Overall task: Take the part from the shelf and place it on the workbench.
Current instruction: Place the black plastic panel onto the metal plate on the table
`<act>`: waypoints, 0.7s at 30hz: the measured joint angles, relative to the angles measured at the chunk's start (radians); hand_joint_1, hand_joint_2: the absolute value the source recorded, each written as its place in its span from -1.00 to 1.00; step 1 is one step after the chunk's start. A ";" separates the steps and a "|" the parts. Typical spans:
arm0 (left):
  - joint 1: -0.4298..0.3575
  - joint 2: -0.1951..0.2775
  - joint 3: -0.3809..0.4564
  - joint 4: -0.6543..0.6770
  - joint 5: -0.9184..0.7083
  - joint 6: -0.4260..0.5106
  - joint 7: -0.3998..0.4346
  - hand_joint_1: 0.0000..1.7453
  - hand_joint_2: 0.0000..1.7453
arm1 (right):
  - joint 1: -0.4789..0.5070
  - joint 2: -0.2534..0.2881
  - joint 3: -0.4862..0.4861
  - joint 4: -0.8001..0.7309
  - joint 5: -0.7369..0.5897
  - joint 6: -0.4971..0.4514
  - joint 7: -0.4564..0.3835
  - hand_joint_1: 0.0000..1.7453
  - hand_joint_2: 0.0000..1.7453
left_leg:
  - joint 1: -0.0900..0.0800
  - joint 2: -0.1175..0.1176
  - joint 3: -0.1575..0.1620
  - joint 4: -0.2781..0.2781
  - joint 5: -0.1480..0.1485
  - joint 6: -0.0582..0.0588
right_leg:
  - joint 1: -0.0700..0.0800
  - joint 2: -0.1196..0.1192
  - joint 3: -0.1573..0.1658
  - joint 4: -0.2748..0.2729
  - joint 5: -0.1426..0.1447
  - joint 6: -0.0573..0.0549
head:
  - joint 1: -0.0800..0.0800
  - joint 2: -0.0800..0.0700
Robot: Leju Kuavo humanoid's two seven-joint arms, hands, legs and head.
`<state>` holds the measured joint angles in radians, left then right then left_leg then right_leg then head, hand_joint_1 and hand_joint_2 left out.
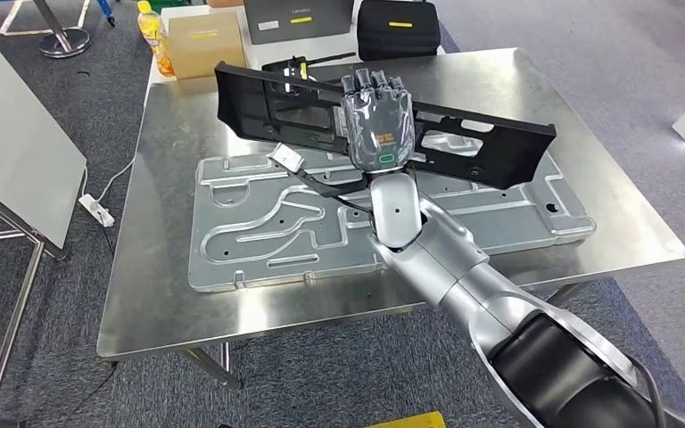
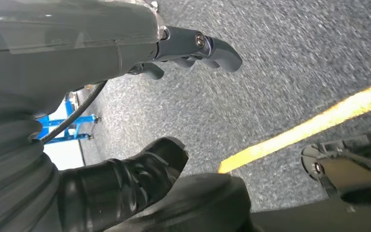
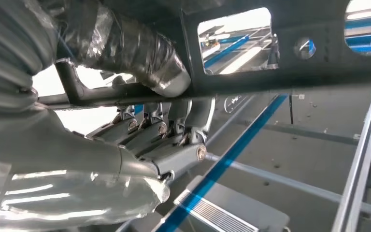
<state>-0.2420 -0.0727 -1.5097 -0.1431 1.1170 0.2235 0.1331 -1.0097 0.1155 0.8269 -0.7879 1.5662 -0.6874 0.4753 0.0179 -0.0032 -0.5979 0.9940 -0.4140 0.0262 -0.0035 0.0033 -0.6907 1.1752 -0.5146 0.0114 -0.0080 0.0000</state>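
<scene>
R hand [image 1: 377, 120] fingers clamped on long black plastic part [image 1: 491, 143], held over grey metal plate [image 1: 259, 236] on steel tabletop [image 1: 187, 303]. L hand [image 2: 125, 116] fingers apart, holding nothing.

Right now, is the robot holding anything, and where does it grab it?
Yes: the right robot hand grips the long black plastic frame part near its middle, along its upper edge.

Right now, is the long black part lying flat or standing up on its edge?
Standing on edge: the black part leans above the silver plate, with the right hand gripping its top rim.
</scene>
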 joint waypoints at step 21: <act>0.001 -0.007 -0.001 0.000 -0.003 -0.002 -0.001 -1.00 1.00 | 0.108 -0.032 0.003 -0.144 0.001 -0.001 -0.104 1.00 1.00 | -0.002 -0.002 -0.075 0.171 -0.064 -0.031 | 0.003 0.002 0.066 -0.137 0.079 -0.043 | -0.001 0.000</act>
<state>-0.2408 -0.0793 -1.5106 -0.1431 1.1144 0.2214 0.1326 -0.9017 0.0839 0.8297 -0.9319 1.5671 -0.6886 0.3711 0.0156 -0.0052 -0.6732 1.1655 -0.4782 -0.0051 -0.0009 0.0051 -0.6248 1.0381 -0.4353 -0.0321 -0.0087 0.0000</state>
